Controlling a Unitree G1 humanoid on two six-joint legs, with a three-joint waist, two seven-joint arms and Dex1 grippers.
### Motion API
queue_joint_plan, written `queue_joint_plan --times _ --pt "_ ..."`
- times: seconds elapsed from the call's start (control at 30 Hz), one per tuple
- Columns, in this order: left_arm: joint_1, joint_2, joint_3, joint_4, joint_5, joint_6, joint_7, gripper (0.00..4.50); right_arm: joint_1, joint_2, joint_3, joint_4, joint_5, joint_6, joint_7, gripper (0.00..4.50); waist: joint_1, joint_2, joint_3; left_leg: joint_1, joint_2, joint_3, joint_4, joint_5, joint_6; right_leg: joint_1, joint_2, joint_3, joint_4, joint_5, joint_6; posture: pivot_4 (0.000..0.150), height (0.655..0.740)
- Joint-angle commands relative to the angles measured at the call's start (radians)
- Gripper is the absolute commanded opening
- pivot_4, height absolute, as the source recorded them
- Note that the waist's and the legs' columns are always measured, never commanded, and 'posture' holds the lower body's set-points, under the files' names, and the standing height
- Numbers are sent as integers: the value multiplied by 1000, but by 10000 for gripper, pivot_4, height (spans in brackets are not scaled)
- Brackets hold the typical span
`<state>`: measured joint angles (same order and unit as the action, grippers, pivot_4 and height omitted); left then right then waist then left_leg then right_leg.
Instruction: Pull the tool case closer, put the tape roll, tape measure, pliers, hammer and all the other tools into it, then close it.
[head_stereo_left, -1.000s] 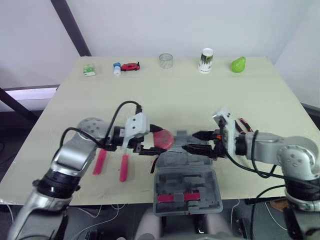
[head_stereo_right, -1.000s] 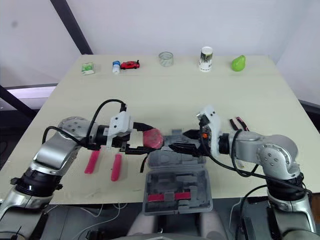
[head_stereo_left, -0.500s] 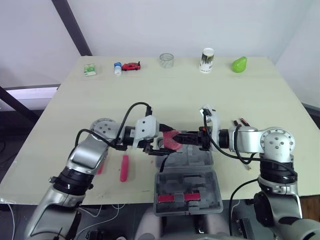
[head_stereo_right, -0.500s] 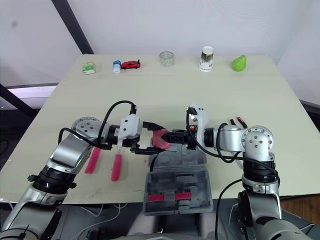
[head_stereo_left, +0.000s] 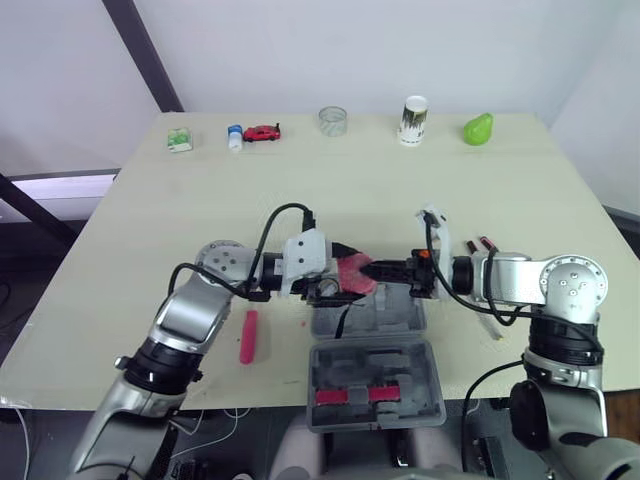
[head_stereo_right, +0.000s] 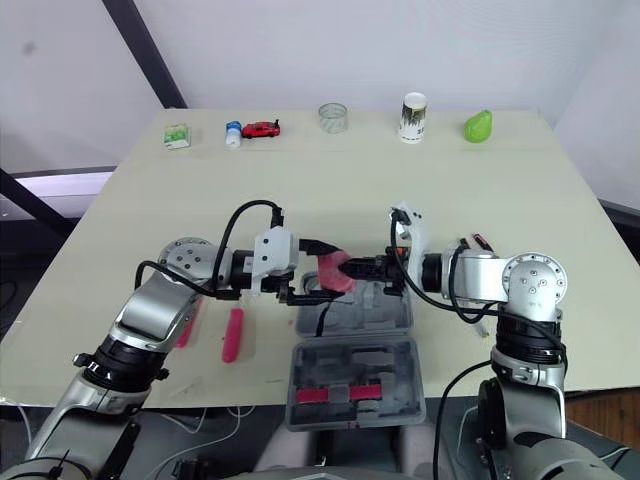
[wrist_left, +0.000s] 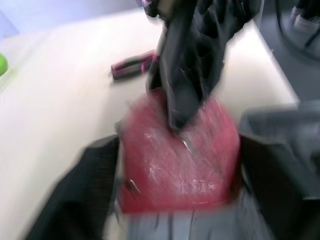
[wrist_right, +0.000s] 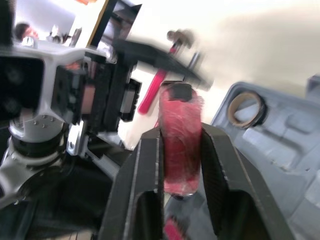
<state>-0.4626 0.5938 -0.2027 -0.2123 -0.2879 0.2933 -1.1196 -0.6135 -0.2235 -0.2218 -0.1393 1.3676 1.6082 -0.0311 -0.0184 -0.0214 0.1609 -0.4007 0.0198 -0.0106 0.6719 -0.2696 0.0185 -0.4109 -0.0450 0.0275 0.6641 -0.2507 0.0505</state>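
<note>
A red tape measure (head_stereo_left: 352, 272) hangs just above the far half of the open grey tool case (head_stereo_left: 400, 356). My right gripper (head_stereo_left: 372, 268) is shut on it; in the right wrist view the black fingers (wrist_right: 145, 165) clamp the tape measure (wrist_right: 180, 140) from both sides. My left gripper (head_stereo_left: 341, 273) stands open around the tape measure's other end, one finger above and one below it. A tape roll (wrist_right: 245, 107) lies in a case pocket. Left of the case lies a red-handled tool (head_stereo_left: 248, 335). A small pink-and-black tool (head_stereo_left: 479, 243) lies on the table by my right arm.
Along the table's back edge stand a green box (head_stereo_left: 179, 140), a red toy car (head_stereo_left: 261, 132), a clear cup (head_stereo_left: 332, 121), a white can (head_stereo_left: 412, 120) and a green pear (head_stereo_left: 477, 129). The case's near half (head_stereo_left: 375, 390) overhangs the front edge.
My right gripper has reached in and shut on the tape measure. My left gripper, which held it, has opened. The tape measure has shifted slightly right, over the case.
</note>
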Motion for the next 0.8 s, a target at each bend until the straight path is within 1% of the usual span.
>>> queue_joint_plan --times 0.03,0.2,0.3,0.33,0.4,0.47,0.53,0.6,0.67,0.8 --pt "33 -34 86 -75 -152 99 37 45000 33 -92 -26 -10 93 6 -1 4123 1 0 0 0 0 0 0 0 0 0 0 0 0 0 0 1500 7400" --pt "100 -21 183 -157 -344 275 66 45000 137 -321 -60 -11 208 -3 25 4123 1 0 0 0 1 0 0 0 0 0 -1 0 -1 0 0 1500 7400" --pt "144 -5 232 -204 -407 318 84 45000 203 -443 -64 -9 285 -37 30 4123 1 0 0 0 1 0 0 0 0 1 -1 0 -1 0 0 1500 7400" --pt "169 -3 256 -215 -421 324 102 45000 235 -493 -71 -9 307 -45 41 4123 0 0 0 0 1 0 0 0 0 1 -1 0 -1 0 0 1500 7400" --pt "254 -19 314 -226 -432 234 76 45000 311 -606 -105 1 336 -45 73 4122 1 1 0 0 0 1 0 0 0 1 0 1 -1 0 0 1500 7400" --pt "322 -19 362 -239 -469 192 36 45000 369 -693 -123 9 350 -55 106 4122 0 1 0 1 0 2 -1 0 0 1 0 1 -2 0 0 1500 7400" --pt "388 19 408 -250 -539 203 -45 45000 410 -756 -133 15 330 -58 152 4122 0 1 0 1 0 3 -1 0 0 1 1 2 -2 0 0 1500 7400" --pt "446 49 438 -254 -568 198 -93 45000 438 -799 -131 13 304 -64 201 4122 2 1 0 1 1 4 -1 0 0 1 2 2 -2 0 0 1500 7400" --pt "491 58 460 -252 -561 172 -113 45000 440 -814 -121 22 274 -74 232 4122 4 1 0 2 1 4 0 0 0 1 3 2 -2 0 0 1500 7400" --pt "554 72 466 -245 -557 141 -159 45000 411 -776 -37 31 153 -106 278 4122 4 0 0 3 2 6 0 0 0 1 4 4 -2 0 0 1500 7400"
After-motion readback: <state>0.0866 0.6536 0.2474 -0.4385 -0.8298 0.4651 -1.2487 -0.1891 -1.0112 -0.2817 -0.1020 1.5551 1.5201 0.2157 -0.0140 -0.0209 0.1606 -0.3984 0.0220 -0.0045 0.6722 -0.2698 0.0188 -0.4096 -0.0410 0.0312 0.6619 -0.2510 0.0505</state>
